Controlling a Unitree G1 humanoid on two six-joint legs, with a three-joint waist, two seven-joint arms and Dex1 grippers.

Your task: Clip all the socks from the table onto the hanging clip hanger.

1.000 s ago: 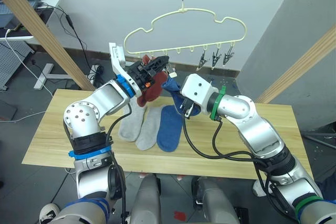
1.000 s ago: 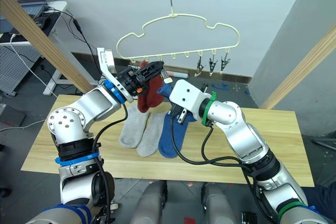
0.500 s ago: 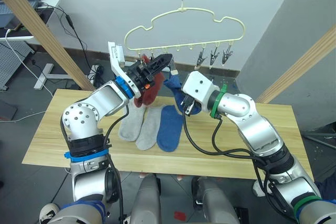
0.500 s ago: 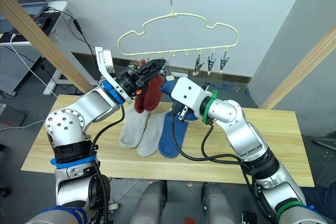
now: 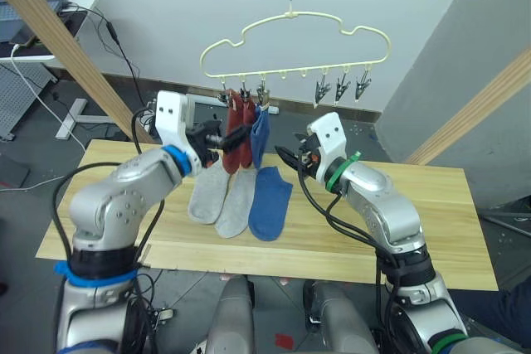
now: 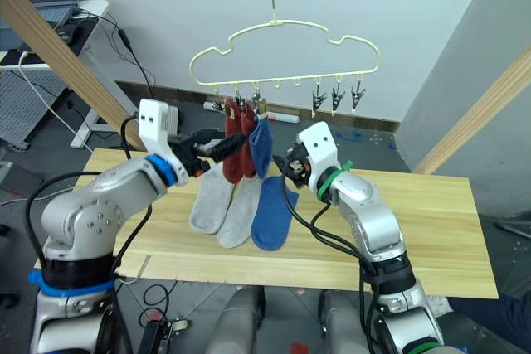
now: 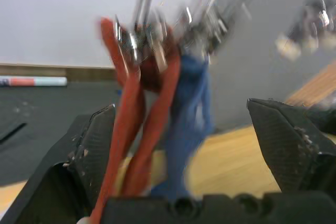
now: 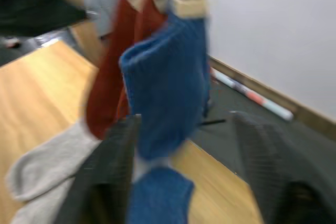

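The pale yellow clip hanger (image 5: 289,15) hangs over the table (image 5: 415,221). Two rust red socks (image 5: 237,134) and one blue sock (image 5: 259,134) dangle from its left clips. Two grey socks (image 5: 207,192) and a blue sock (image 5: 270,201) lie side by side on the wood. My left gripper (image 5: 228,138) is open just left of the hanging red socks. In the left wrist view its fingers (image 7: 89,150) stand wide apart with the socks beyond them. My right gripper (image 5: 289,159) is open just right of the hanging blue sock (image 8: 165,93), holding nothing.
Three bare clips (image 5: 340,87) hang at the hanger's right end. Thick wooden poles slant at the left (image 5: 66,47) and right (image 5: 473,109). A desk with cables stands behind at the far left.
Both grippers have opened and drawn back from the hanger. The blue sock they were clipping now hangs free from its clip.
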